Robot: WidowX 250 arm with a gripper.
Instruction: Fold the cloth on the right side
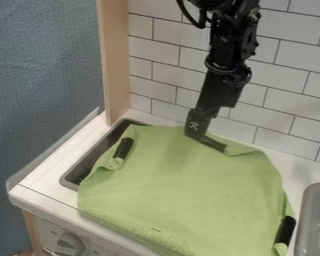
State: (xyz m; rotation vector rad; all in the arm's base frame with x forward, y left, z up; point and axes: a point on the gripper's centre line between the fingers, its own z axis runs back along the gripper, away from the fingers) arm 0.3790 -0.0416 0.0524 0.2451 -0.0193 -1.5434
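White counter [46, 176]: green cloth [183, 195] runs lengthwise upper left to lower right; gripper [201, 137] pinching or spread, can't tell.

The light green cloth [183, 190] lies spread across the white counter [54, 161], edges partly curled

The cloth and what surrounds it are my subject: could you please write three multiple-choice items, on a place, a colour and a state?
1. Where on the cloth is the gripper?
A) Near edge
B) Far edge
C) Middle

2. What colour is the cloth?
A) Green
B) Red
C) White

3. How does the cloth lie?
A) Balled up
B) Rolled tight
C) Spread out

1 B: the gripper is at the edge towards the tiles.
2 A: its broad surface is green.
3 C: it lies wide across the counter and part of the sink.
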